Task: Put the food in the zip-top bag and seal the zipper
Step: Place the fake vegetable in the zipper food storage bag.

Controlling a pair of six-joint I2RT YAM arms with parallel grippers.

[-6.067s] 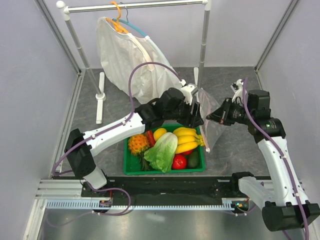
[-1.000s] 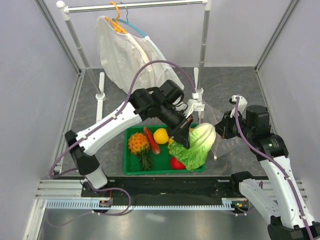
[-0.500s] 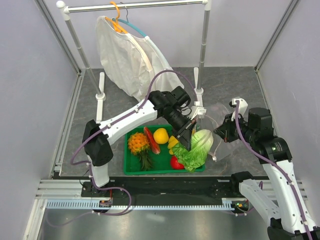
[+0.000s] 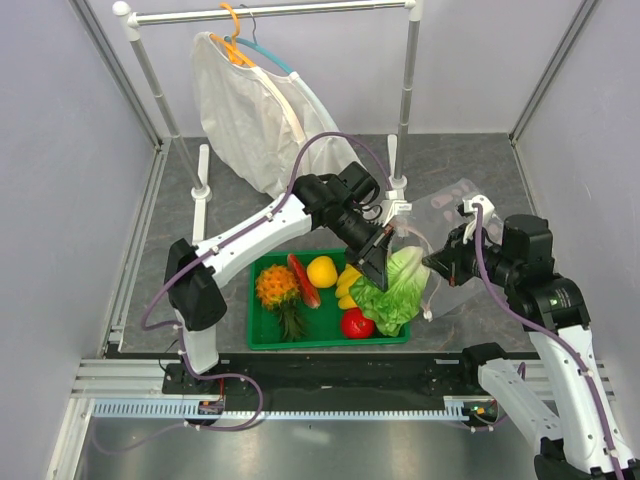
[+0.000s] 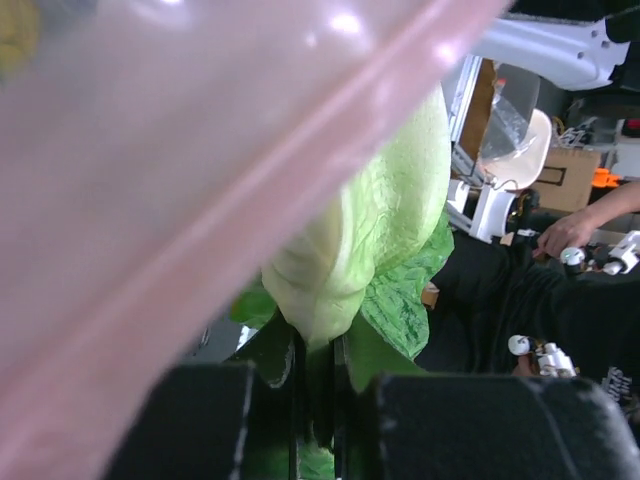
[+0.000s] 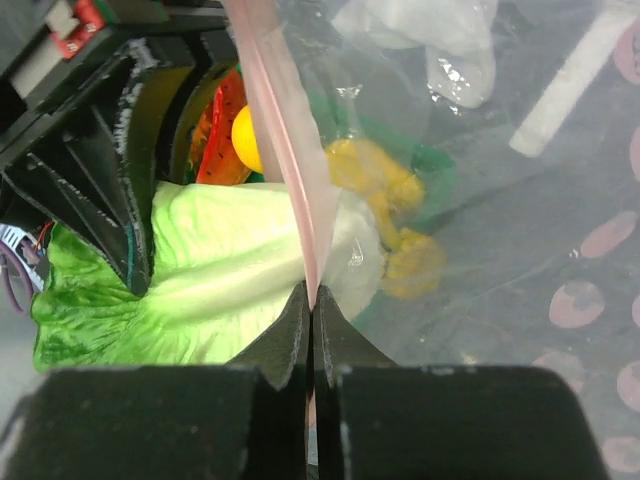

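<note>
My left gripper (image 4: 384,268) is shut on the leafy part of the pale-green lettuce (image 4: 402,292) and holds it above the right end of the green tray (image 4: 262,338). In the left wrist view the lettuce (image 5: 372,225) rises from the gripper (image 5: 318,400), and the pink zipper (image 5: 300,205) crosses close in front. My right gripper (image 6: 311,300) is shut on the zipper strip (image 6: 278,130) of the zip-top bag (image 6: 520,250); the lettuce (image 6: 215,270) lies against the bag's mouth. From above, the right gripper (image 4: 438,263) holds the bag (image 4: 452,212) beside the lettuce. The yellow fruit (image 4: 321,271) and red tomato (image 4: 357,323) rest in the tray.
The tray also holds a banana bunch (image 4: 347,286), an orange pineapple (image 4: 275,287) and a red slice (image 4: 302,281). A white garment (image 4: 255,115) hangs on a rack (image 4: 405,90) at the back. Grey walls close in both sides.
The left gripper has shifted forward and brought the lettuce up to the bag's mouth. The bag's body has swung up and back behind the right gripper.
</note>
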